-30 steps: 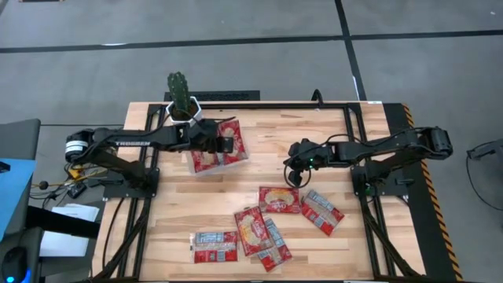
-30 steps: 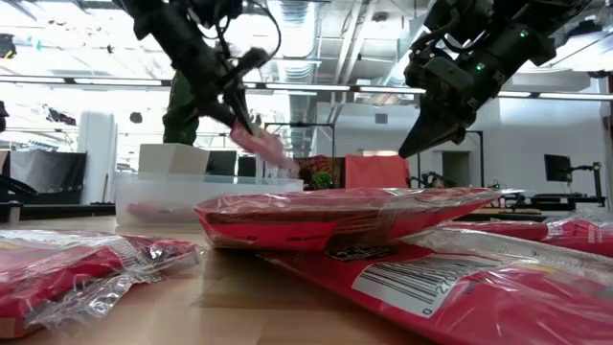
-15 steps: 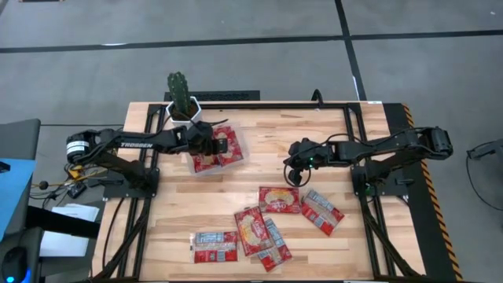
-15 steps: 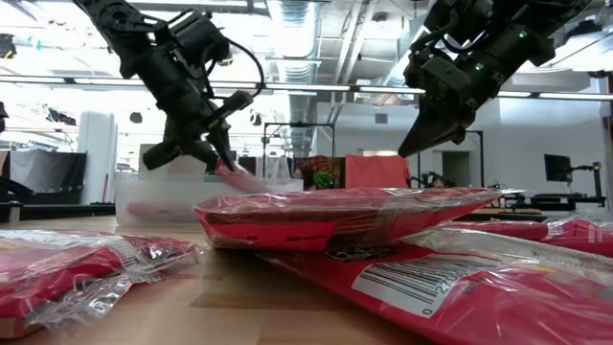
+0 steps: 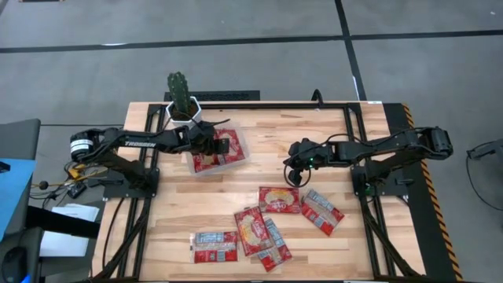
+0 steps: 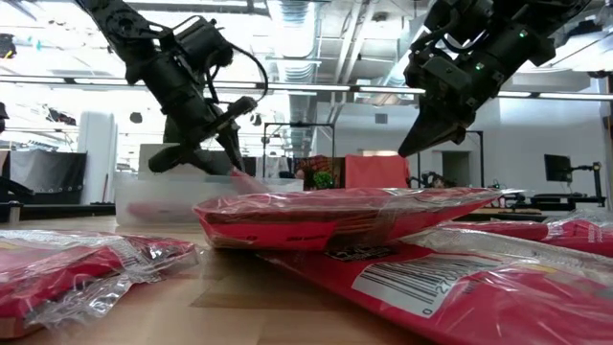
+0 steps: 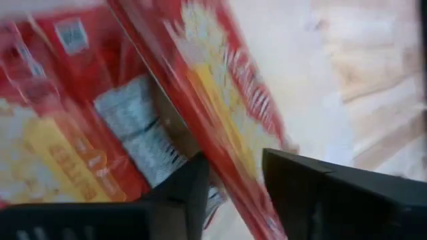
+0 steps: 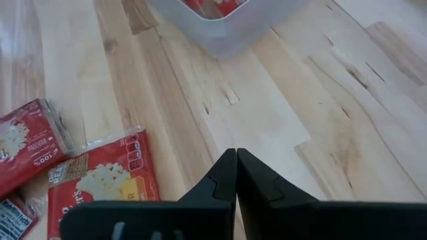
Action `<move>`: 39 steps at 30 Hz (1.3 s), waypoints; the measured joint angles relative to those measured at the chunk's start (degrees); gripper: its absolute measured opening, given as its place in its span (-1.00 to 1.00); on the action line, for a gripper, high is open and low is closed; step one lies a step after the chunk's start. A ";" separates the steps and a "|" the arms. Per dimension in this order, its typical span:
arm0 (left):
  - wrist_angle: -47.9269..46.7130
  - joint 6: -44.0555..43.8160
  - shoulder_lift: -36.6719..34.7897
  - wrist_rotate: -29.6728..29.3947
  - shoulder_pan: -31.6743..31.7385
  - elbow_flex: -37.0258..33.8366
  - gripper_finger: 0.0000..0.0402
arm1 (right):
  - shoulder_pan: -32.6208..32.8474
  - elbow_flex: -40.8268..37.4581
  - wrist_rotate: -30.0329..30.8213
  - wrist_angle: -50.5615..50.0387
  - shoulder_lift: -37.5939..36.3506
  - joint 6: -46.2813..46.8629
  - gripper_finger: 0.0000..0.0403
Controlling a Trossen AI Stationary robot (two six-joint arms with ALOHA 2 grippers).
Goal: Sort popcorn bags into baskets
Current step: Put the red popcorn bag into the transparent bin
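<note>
A clear plastic tray (image 5: pixel 191 164) at the back left of the table holds several red popcorn bags (image 5: pixel 228 148). My left gripper (image 5: pixel 211 144) hovers over the tray with its fingers apart. A red popcorn bag (image 7: pixel 220 113) lies just under and between them, and its corner shows above the tray wall in the low view (image 6: pixel 245 179). My right gripper (image 5: pixel 292 166) is shut and empty, and hangs above bare wood at mid-table. Several popcorn bags lie loose at the front, among them one (image 5: pixel 280 199) just below the right gripper and another (image 5: pixel 321 212) to its right.
A white hexagonal pot with a cactus (image 5: pixel 182 106) stands right behind the tray. Black frame rails run along both sides of the table. Three more bags (image 5: pixel 215 246) (image 5: pixel 251 230) (image 5: pixel 273 250) lie near the front edge. The tray's corner shows in the right wrist view (image 8: pixel 227 30).
My left gripper came down over the tray with a popcorn bag and its fingers have spread apart. The bag now rests in the tray. The right arm has not moved.
</note>
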 joint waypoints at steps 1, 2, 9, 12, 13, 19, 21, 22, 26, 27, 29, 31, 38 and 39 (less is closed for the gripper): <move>0.61 -0.02 0.96 0.94 0.00 -0.02 -0.30 | 0.00 0.00 0.00 0.02 0.00 0.01 -0.83; 1.98 -0.02 2.01 1.89 0.00 -0.02 -0.24 | 0.00 0.00 0.00 0.04 0.00 0.01 -0.83; -0.85 1.64 2.25 4.11 0.90 0.55 0.00 | 0.00 0.00 0.00 0.14 0.00 0.01 -0.88; -4.16 1.94 -1.39 3.88 2.13 0.55 0.02 | 0.00 0.00 0.01 0.17 0.00 -0.01 -0.89; -4.99 1.95 -2.72 3.76 2.43 0.55 0.02 | 0.00 0.00 0.00 0.21 0.00 -0.01 -0.89; -10.03 -0.90 -11.62 3.69 1.29 0.57 0.02 | 0.54 0.00 -0.20 0.53 0.00 -0.01 -0.84; -10.12 -3.18 -13.60 5.13 -1.60 0.57 0.02 | 1.45 -0.03 -0.26 -0.27 0.00 -0.01 -0.84; -10.02 -4.50 -14.35 5.43 -3.69 0.57 0.03 | 2.04 -0.34 -0.35 -0.36 0.00 -0.01 -0.85; -6.27 -10.54 -14.44 2.64 -13.97 0.57 0.03 | 4.93 -1.97 -0.50 -2.02 0.07 2.57 -0.89; -4.09 -11.38 -13.76 1.30 -16.48 0.57 0.03 | 5.92 -2.11 -0.52 -2.87 -0.04 3.26 -0.90; 0.26 -12.42 -11.96 -1.91 -20.89 0.57 0.03 | 8.51 -2.14 -1.62 -4.39 -0.22 3.88 -0.91; 6.18 -12.48 -9.19 -5.55 -23.71 0.57 0.02 | 11.56 -2.14 -3.80 -4.60 -0.11 3.95 -0.92; 23.17 -15.50 4.04 -2.98 -26.40 0.57 0.02 | 20.02 -2.14 -0.50 -8.30 0.07 7.63 -0.89; 24.39 -16.64 5.88 -2.49 -26.79 0.77 0.02 | 20.71 -2.14 -0.15 -9.61 0.07 8.87 -0.89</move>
